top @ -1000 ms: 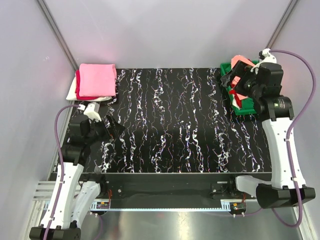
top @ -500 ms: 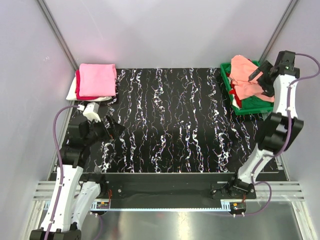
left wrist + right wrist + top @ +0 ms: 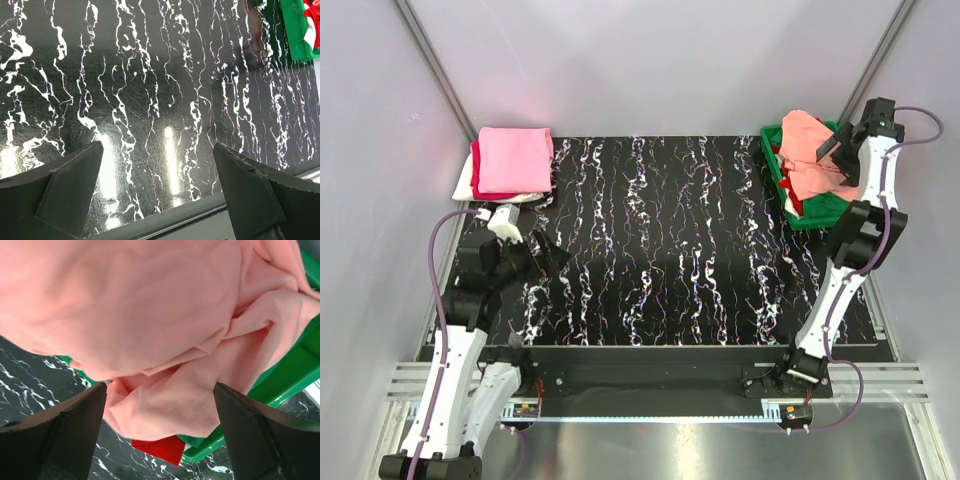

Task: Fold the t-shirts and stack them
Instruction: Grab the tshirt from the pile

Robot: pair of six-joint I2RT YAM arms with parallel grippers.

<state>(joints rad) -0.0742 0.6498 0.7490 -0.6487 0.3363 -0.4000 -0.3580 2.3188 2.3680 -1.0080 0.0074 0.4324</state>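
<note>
The right pincer (image 3: 160,390) stands released, its two fingers spread wide and holding nothing, looking down on the salmon-peach t-shirt (image 3: 150,315), which lies crumpled on top of the heap in the green tray (image 3: 295,370) at the counter's (image 3: 670,240) far right corner. A corner of a red shirt (image 3: 160,450) pokes out beneath it. To take this shirt cleanly, I would judge the pincer should come down on a raised ridge of the peach cloth near the middle of the mound, pinch only that top layer and lift straight up — a deep bite risks dragging the red one along. The left pincer (image 3: 157,150) is likewise released and empty, hovering well above bare counter at the near left. The folded pile, with the bright pink shirt (image 3: 515,158) on top, sits at the far left corner. Compared with a second ago, the right arm has moved from a hunched pose covering the tray to a tall, stretched one at the tray's right side — so the peach shirt now shows in full — while the left arm has not moved.
</note>
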